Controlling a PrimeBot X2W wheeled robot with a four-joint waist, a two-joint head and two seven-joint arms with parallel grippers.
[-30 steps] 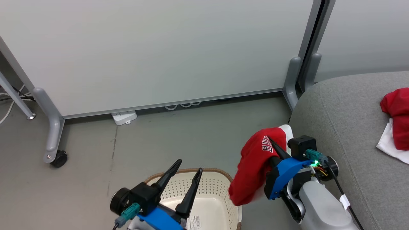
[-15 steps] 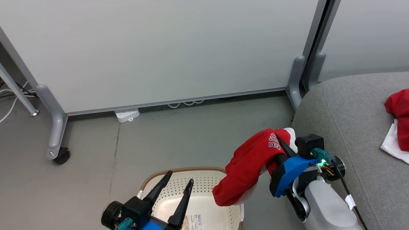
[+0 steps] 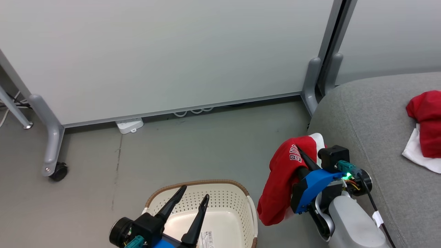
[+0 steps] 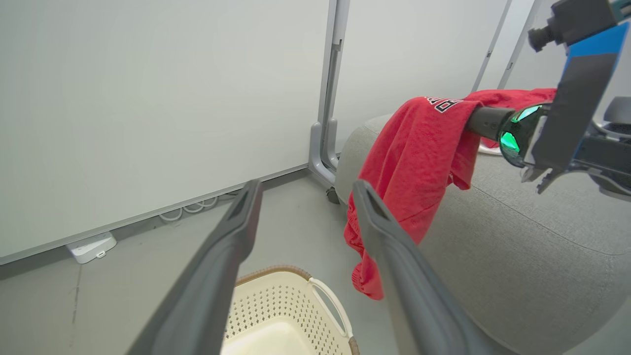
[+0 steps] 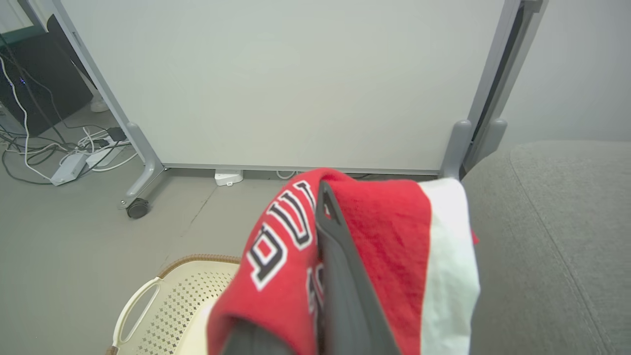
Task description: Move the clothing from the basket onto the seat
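Head view: my right claw (image 3: 300, 153) pinches red clothing (image 3: 280, 172), lower right.
Left claw (image 3: 195, 192): spread, over basket (image 3: 234, 203), lower centre.

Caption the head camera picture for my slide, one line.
Right gripper holds a lettered red garment between basket and grey sofa seat, where a second garment lies.

left gripper (image 3: 195, 192): lower left, fingers spread wide, pointing forward | right gripper (image 3: 300, 151): lower right, fingers pinched together on the clothing (image 3: 280, 179), pale forearm behind
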